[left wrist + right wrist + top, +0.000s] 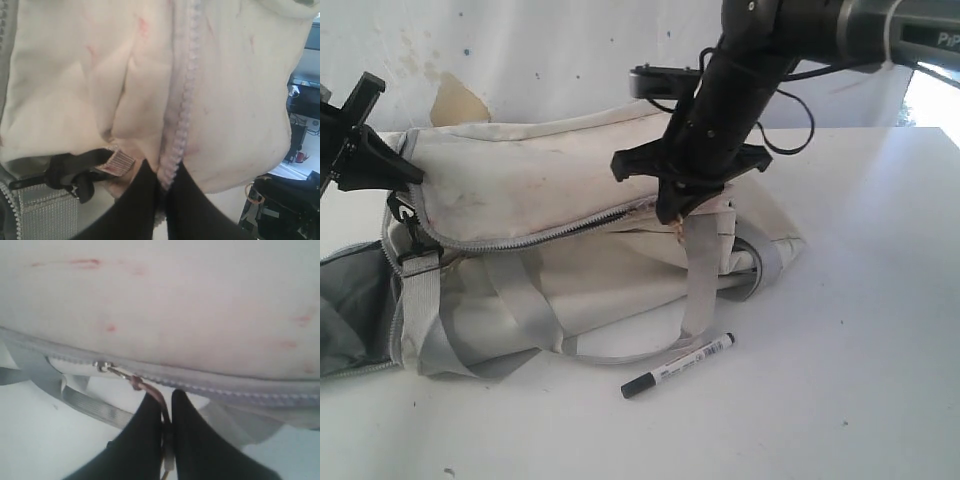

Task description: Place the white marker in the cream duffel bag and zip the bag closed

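Left claw and right claw pinch cream duffel bag's zipper; white marker outside.

The bag is coloured cream, mottled with brownish stains and small red marks. Its straps and zipper are shown grey, its lining darker grey. Beside the bag, the marker is barrelled white, capped and lettered black.

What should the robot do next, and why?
Probably drag the small metal zipper pull, pinched in the right claw, along the cream fabric duffel bag to open it, because the white marker pen with black cap lies outside on the white table.
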